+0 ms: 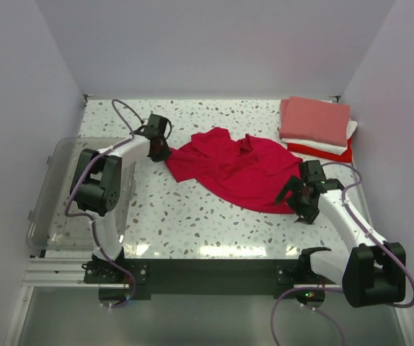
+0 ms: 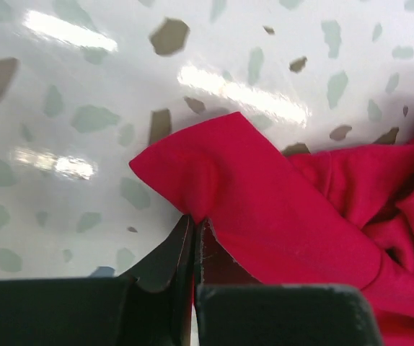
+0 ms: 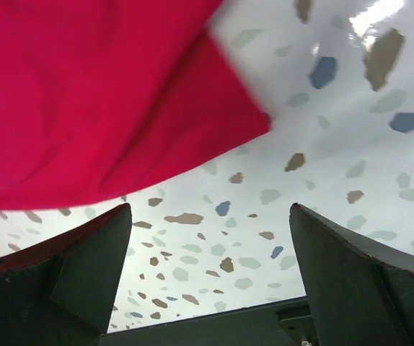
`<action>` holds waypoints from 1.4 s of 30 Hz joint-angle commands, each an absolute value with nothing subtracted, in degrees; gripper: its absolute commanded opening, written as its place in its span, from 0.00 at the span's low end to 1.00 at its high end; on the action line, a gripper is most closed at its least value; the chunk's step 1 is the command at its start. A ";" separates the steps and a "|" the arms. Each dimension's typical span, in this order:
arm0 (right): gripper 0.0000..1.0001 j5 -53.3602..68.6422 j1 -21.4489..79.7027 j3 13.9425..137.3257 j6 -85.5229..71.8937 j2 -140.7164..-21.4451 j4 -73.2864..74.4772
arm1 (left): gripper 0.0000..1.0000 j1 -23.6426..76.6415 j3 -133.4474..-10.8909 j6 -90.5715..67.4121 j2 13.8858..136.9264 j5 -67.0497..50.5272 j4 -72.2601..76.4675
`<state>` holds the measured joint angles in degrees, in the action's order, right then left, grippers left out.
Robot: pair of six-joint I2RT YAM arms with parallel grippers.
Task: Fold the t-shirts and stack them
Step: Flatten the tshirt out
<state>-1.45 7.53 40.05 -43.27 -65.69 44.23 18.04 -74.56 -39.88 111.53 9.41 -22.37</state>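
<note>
1. Currently your left gripper [image 2: 194,232] has its fingers pressed together, pinching a corner of the crimson t-shirt [image 1: 239,169] at its left edge.
2. Your right gripper [image 3: 210,210] has its fingers spread wide over bare tabletop, just beside the shirt's near-right hem.
3. The shirt lies crumpled mid-table [image 1: 192,216], between the two grippers.
4. At the far-right corner you have a folded stack: salmon-pink t-shirt [image 1: 315,119] on top, white t-shirt [image 1: 335,148] under it, red t-shirt [image 1: 315,152] at the bottom.
5. The clear bin [image 1: 45,209] sits at the table's left edge, well apart from the shirt.
</note>
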 commanded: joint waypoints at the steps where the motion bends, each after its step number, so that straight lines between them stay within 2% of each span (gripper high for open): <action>1: 0.93 -4.13 4.84 37.80 -48.07 -63.11 45.79 | 0.00 16.08 -76.81 -39.29 107.23 7.83 -22.85; 18: 0.60 -6.24 2.99 34.29 -48.34 -68.29 38.24 | 0.00 16.08 -72.86 -39.46 105.12 7.29 -21.97; 25: 0.54 -6.59 2.99 33.49 -47.64 -70.84 34.90 | 0.00 16.08 -72.69 -39.46 105.03 7.38 -22.24; 30: 0.45 -6.59 2.90 33.22 -47.29 -73.38 32.44 | 0.00 16.08 -72.60 -39.46 104.68 7.47 -22.50; 33: 0.36 -6.59 2.99 33.31 -46.23 -75.49 30.94 | 0.00 16.08 -72.51 -39.11 104.33 8.08 -22.76; 37: 0.15 -6.77 2.99 33.75 -45.62 -77.78 29.62 | 0.00 16.08 -72.16 -38.85 103.80 8.79 -23.03; 42: 0.07 -7.29 2.90 34.63 -44.48 -79.98 28.22 | 0.00 16.08 -71.37 -38.76 103.10 8.96 -23.12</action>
<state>-4.78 2.94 36.42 -45.25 -75.99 34.61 16.14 -72.20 -39.59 106.13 7.70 -22.79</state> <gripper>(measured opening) 0.085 0.027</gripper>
